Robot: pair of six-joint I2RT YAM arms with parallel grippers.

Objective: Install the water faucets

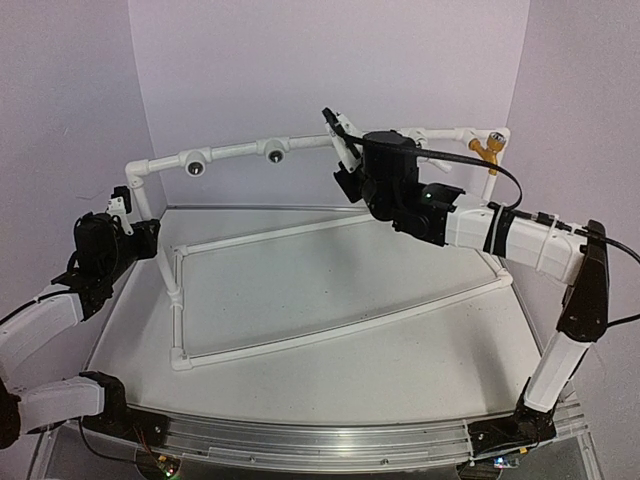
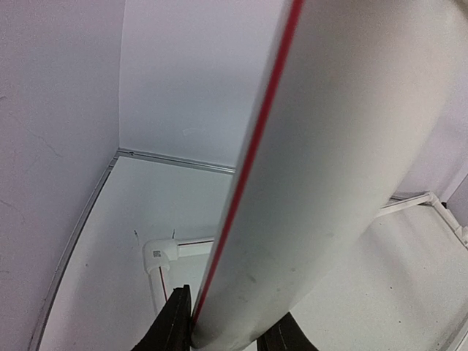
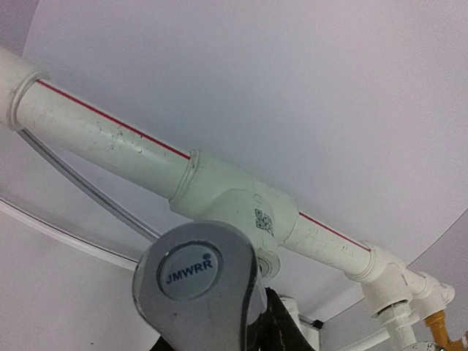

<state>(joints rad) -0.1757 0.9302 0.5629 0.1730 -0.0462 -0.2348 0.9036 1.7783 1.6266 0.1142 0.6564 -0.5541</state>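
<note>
In the right wrist view a silver-grey water faucet [image 3: 196, 289] with a round "JMWRR" cap on its lever sits right below a white tee fitting [image 3: 232, 203] of the top rail. My right gripper [image 3: 219, 333] is shut on it, with one dark finger [image 3: 284, 327] showing beside it. From above, the right gripper [image 1: 348, 158] is up at the top rail, and its body hides the faucet. An orange-yellow faucet [image 1: 489, 148] sits at the rail's right end. My left gripper [image 2: 227, 333] is shut on an upright pipe [image 2: 322, 161] of the white frame, at the left post [image 1: 140, 205].
Two tee fittings [image 1: 195, 165] [image 1: 275, 151] with dark round holes sit on the top rail left of my right gripper. The frame's base pipes [image 1: 330, 335] lie on the table. Purple walls close in behind and on both sides.
</note>
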